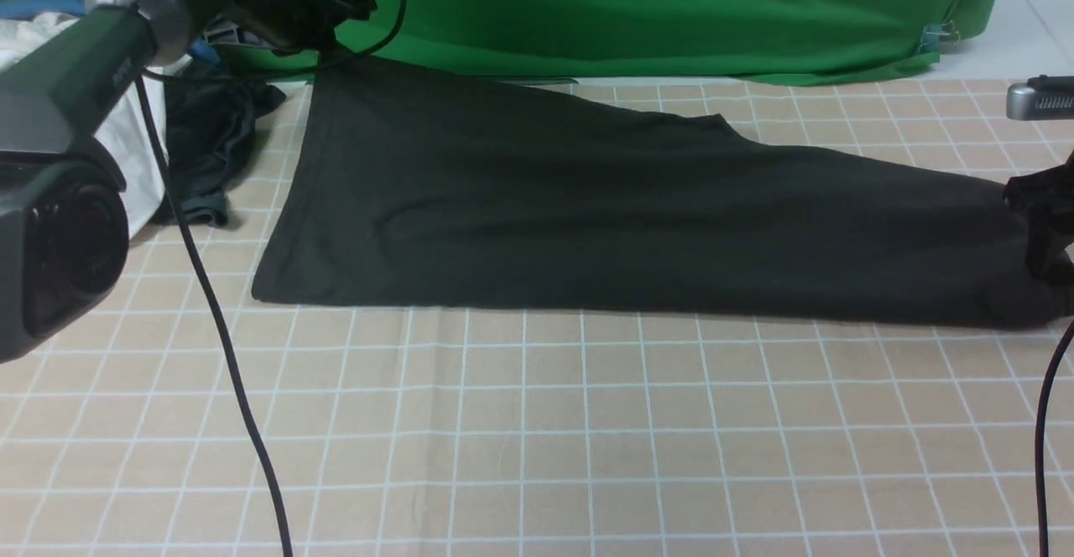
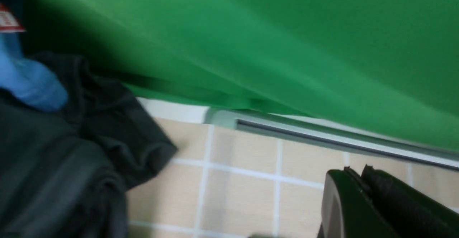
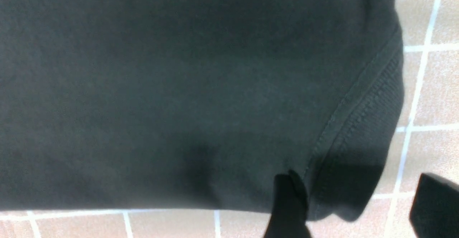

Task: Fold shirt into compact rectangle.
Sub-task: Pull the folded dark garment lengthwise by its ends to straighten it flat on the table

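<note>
While the left hand (image 2: pixel 355 171) sits closed, right hand (image 3: pixel 358 209) gapes astride the shirt (image 1: pixel 537 205).

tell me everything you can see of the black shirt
The shirt is plain black, soft matte knit, its far left corner held up by the left gripper, the rest lying flat and smooth on the checked cloth, wide at the robot's left and tapering to the right. Its right end has a stitched ribbed band, where one of the open right gripper's fingers overlaps it.

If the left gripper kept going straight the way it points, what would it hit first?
Likely the green backdrop; the left gripper aims toward it, though depth is unclear.
</note>
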`<move>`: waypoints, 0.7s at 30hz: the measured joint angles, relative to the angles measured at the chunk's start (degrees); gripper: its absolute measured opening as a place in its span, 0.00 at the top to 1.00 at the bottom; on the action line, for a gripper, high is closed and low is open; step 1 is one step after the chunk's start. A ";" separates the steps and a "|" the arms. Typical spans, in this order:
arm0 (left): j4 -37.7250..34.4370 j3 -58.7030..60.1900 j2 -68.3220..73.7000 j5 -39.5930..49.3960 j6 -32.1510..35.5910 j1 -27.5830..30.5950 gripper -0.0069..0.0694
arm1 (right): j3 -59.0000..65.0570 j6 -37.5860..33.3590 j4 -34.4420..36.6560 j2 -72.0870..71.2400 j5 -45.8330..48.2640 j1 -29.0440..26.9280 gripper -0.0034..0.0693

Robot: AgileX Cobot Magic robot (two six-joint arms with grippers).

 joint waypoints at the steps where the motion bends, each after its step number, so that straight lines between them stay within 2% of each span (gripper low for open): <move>1: 0.20 0.00 0.15 0.00 0.00 0.16 0.87 | 0.00 0.00 0.00 0.00 0.00 0.00 0.30; 10: 2.07 -0.06 2.19 -0.60 0.07 1.87 0.85 | 0.00 0.47 0.00 -0.41 0.00 0.00 0.26; 12: 1.50 -0.06 1.34 1.28 0.07 1.78 0.80 | 0.00 1.59 0.00 -1.42 -0.08 0.00 0.18; 16: -3.91 -0.06 -2.00 7.87 2.77 1.78 0.77 | -0.05 2.73 1.66 -2.32 -3.13 0.00 0.04; 19: -10.71 -0.06 -6.28 13.74 7.73 1.78 0.78 | -0.05 3.74 3.66 -2.01 -7.15 0.05 0.01; 21: -13.74 -0.06 -8.75 17.53 10.39 1.78 0.83 | -0.09 4.70 4.15 -1.15 -10.01 0.05 0.00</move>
